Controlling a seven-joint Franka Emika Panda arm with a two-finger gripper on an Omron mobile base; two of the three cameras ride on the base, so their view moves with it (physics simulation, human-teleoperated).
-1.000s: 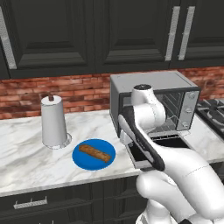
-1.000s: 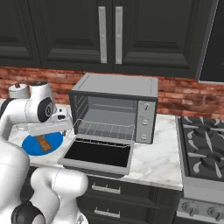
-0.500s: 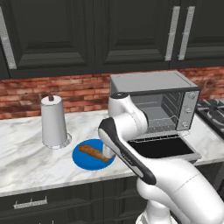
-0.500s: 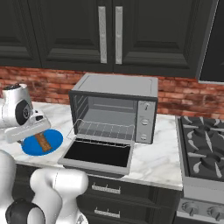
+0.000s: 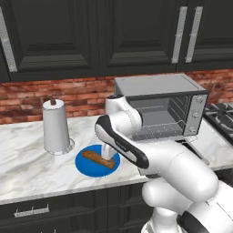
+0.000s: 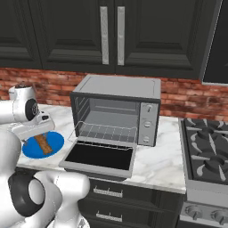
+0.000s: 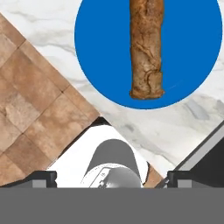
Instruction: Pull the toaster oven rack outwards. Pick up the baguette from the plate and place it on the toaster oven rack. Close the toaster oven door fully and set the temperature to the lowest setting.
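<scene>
— Where is the baguette point(image 5: 98, 159) sitting right now?

— It is lying on the blue plate point(image 5: 86, 166), which is resting on the marble counter point(image 5: 27, 159) just in front of the paper towel roll point(image 5: 56, 127) and to the left of the toaster oven point(image 6: 116, 111). In the hand view the baguette point(image 7: 147, 46) is running straight up the middle of the plate point(image 7: 98, 57), its near end stopping short of the plate's rim.

— And the gripper?

— The gripper point(image 7: 111, 178) is hovering above the plate's near edge, looking down on the bread. Its two dark fingertips point(image 7: 40, 178) are standing far apart at the bottom corners of that view — wide open, gripping nothing and touching neither plate nor bread.

— What about the oven itself?

— The toaster oven door point(image 6: 100, 157) is hanging down flat, dark glass facing up. The toaster oven rack point(image 6: 108, 132) is showing as a wire grid at the front of the cavity, reaching out over the hinge end of the door. The knobs point(image 6: 148, 125) are lined up one above another on the right-hand panel. To the right of the oven, a gas stove point(image 6: 207, 151) is sitting on the counter line.
</scene>
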